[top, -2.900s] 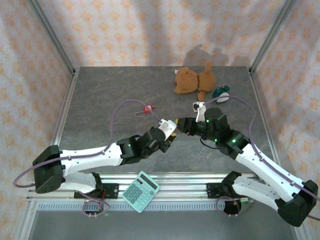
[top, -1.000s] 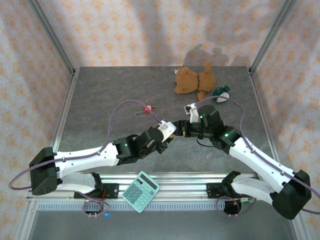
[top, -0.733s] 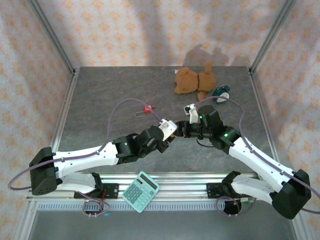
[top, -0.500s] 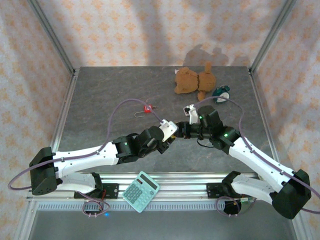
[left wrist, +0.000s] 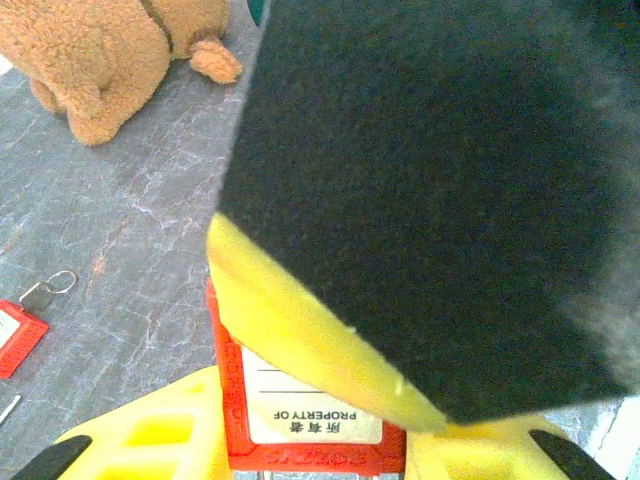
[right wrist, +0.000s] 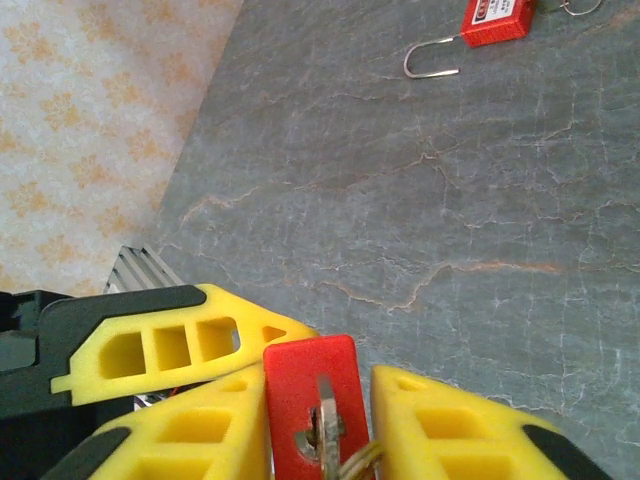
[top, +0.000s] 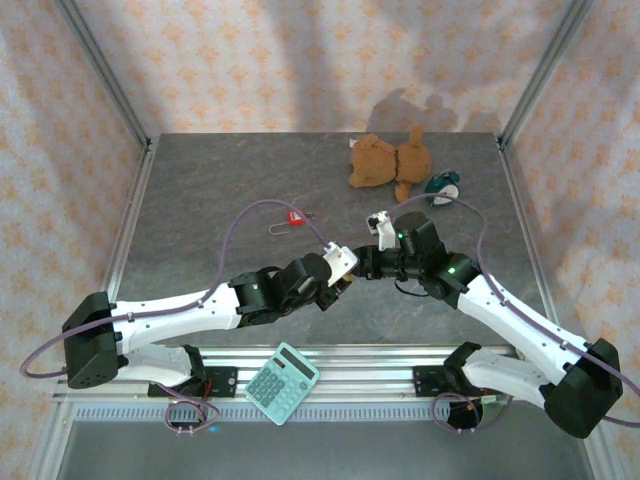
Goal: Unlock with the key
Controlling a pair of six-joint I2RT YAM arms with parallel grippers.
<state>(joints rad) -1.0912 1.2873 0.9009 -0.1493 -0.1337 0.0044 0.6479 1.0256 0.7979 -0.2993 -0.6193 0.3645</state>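
Your left claw (left wrist: 315, 445) grips the red padlock (left wrist: 310, 420) above the middle of the bench (top: 200, 200), while your right claw (right wrist: 312, 415) is clenched on its keyhole end, key (right wrist: 322, 418) inserted.

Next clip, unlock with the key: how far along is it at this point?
Done: the key sits in the keyhole of the red padlock, which the left gripper holds by its body. In hand: the right gripper has its fingers on either side of the keyed end; whether they grip the key I cannot tell. Left: turning the key so the padlock opens.
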